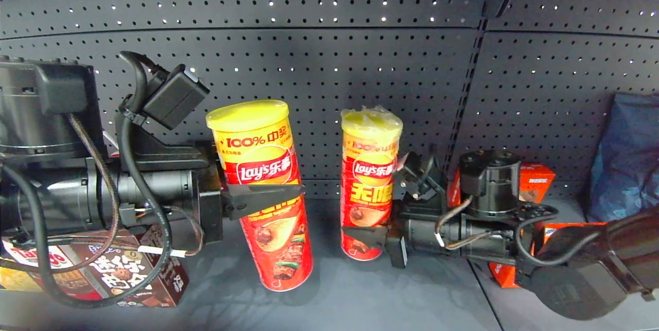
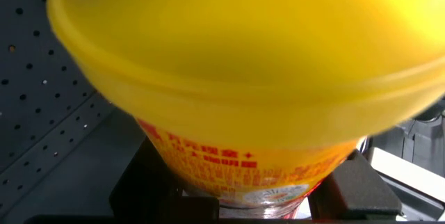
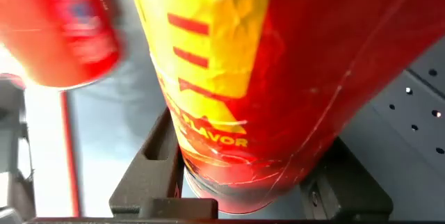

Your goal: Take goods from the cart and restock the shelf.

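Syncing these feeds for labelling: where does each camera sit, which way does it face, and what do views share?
Head view: on the head, facing forward and down at the shelf; both arms show, left gripper clamping the left can, right gripper the right can.
Left wrist view: on that wrist, looking along its fingers at the left can's yellow lid.
Right wrist view: on that wrist, looking along its fingers at the right can's body.
Shared: head and right wrist views show both cans.
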### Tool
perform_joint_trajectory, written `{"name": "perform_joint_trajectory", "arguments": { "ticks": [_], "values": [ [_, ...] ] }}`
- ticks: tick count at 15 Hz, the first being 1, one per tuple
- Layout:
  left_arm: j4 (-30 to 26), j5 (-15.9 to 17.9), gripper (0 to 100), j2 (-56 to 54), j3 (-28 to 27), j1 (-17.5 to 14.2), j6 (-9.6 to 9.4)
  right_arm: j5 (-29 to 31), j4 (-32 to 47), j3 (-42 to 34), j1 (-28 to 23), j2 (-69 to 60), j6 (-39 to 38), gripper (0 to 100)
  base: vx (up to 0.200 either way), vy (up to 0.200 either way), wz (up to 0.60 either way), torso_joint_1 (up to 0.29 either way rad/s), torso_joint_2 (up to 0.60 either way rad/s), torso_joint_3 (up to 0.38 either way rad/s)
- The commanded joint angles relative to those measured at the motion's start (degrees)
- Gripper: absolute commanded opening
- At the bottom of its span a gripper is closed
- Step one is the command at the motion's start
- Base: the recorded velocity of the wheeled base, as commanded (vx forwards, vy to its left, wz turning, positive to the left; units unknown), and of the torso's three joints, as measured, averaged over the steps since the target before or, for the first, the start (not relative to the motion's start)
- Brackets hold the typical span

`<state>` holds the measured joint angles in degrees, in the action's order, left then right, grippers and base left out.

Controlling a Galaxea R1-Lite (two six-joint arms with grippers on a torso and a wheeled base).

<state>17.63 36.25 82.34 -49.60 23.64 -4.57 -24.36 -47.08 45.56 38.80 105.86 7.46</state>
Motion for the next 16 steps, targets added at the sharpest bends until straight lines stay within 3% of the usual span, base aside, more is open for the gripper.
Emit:
{"name": "perform_joint_trajectory", "arguments": {
  "ticks": [1,5,16],
  "values": [
    [-0.05,-0.04,0,-0.6,0.12,0.09,0.0,0.8,-6.97,-10.22,1.36,-4.7,-0.25,0,0.0,0.0,0.0,0.0,0.0,0.0],
    [-0.4,-0.13,0,-0.42,0.12,0.18,0.09,0.71,-14.88,-18.05,2.51,-4.09,-2.28,0,0.0,0.0,0.0,0.0,0.0,0.0],
    [-0.31,-0.13,0,-0.33,0.74,0.18,0.0,0.63,-18.93,-17.78,4.7,3.03,-2.36,0,0.0,0.0,0.0,0.0,0.0,0.0]
  ]
}}
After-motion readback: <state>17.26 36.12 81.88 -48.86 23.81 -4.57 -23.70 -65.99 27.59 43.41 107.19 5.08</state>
